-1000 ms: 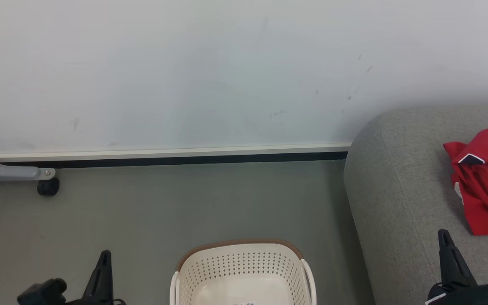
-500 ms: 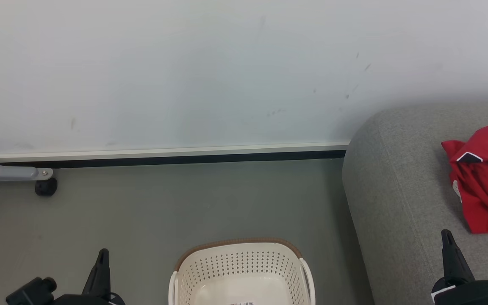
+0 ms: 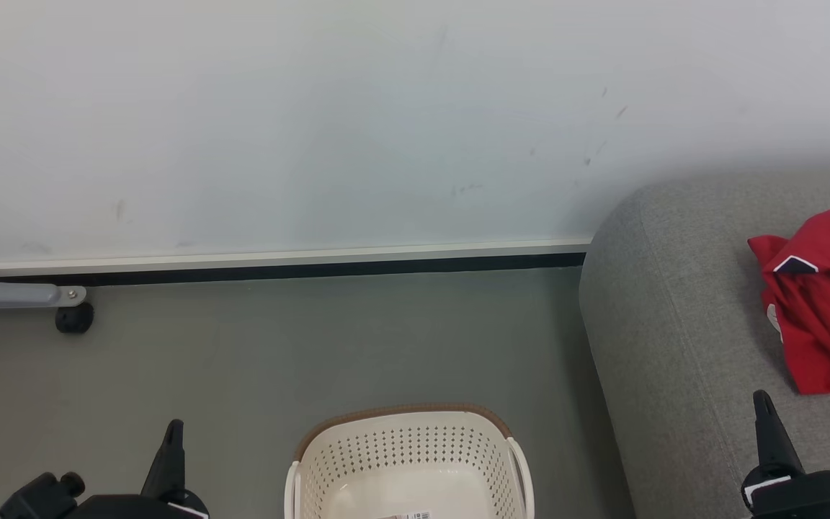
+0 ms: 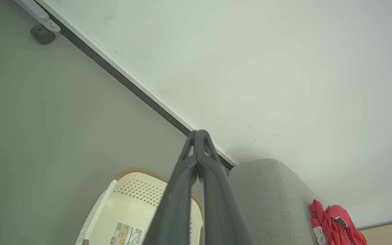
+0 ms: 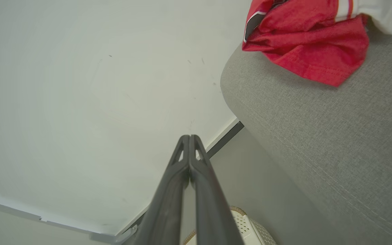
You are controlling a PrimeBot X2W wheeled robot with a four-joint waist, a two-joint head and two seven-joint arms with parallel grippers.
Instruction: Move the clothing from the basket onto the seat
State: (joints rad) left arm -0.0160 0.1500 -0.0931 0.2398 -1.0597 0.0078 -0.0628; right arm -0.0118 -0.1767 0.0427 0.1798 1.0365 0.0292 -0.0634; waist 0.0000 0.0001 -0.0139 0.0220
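Note:
The red clothing (image 3: 822,295) lies crumpled on the grey seat (image 3: 681,339) at the right, and it appears too as clothing (image 5: 305,41) and clothing (image 4: 335,228) on the seat (image 5: 335,136) and seat (image 4: 267,197). The cream basket (image 3: 408,461) stands on the floor at the bottom centre, with only a label on its bottom; it shows as basket (image 4: 131,207) beside the seat. My left gripper (image 3: 173,427) is shut and holds nothing, left of the basket. My right gripper (image 3: 761,398) is shut with nothing in it, over the seat's front, below the clothing.
A pale wall (image 3: 314,122) with a dark skirting strip runs behind the grey floor (image 3: 278,346). A grey metal leg with a black castor (image 3: 73,317) stands at the far left by the wall.
Both grippers sit at about the same height in the head view as before. The whole picture has drifted a little left and up, so the camera moved. Clothing and basket stay put.

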